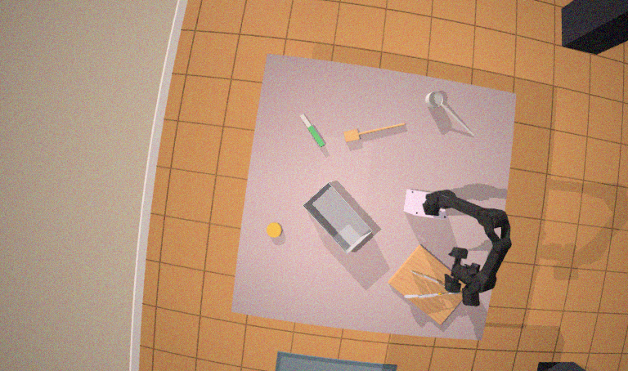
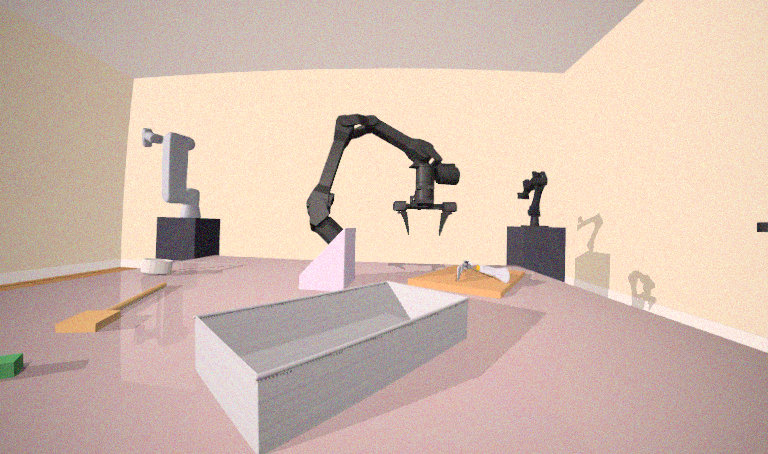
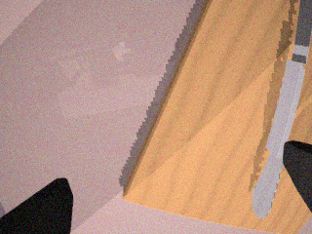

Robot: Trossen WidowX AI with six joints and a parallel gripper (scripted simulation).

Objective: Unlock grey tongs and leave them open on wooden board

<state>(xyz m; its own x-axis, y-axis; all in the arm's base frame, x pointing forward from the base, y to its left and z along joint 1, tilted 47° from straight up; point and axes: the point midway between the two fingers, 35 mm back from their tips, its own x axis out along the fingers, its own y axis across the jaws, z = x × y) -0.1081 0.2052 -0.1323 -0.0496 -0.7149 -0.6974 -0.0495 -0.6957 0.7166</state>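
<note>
The grey tongs (image 1: 421, 296) (image 2: 493, 272) (image 3: 285, 102) lie on the wooden board (image 1: 419, 256) (image 2: 481, 292) (image 3: 205, 146), their two arms spread apart in a V in the top view. A small yellow part shows on one arm; the hinge end is hidden under the robot arm there. My gripper (image 1: 455, 267) (image 2: 424, 234) (image 3: 175, 163) is wide open and empty, pointing down well above the table, over the board's edge. The wrist view shows one tongs arm beside my right finger, lower down on the board. The roasting tin (image 1: 324, 224) (image 2: 362, 370) is empty.
A lilac wedge block (image 1: 413, 203) (image 2: 328, 268) stands near my arm's base. A yellow disc (image 1: 274, 230) lies beyond the tin. A green-handled tool (image 1: 316, 136) (image 2: 8, 366), a wooden spatula (image 1: 352, 135) (image 2: 84, 321) and a white ladle (image 1: 429, 101) (image 2: 156, 267) lie farther off.
</note>
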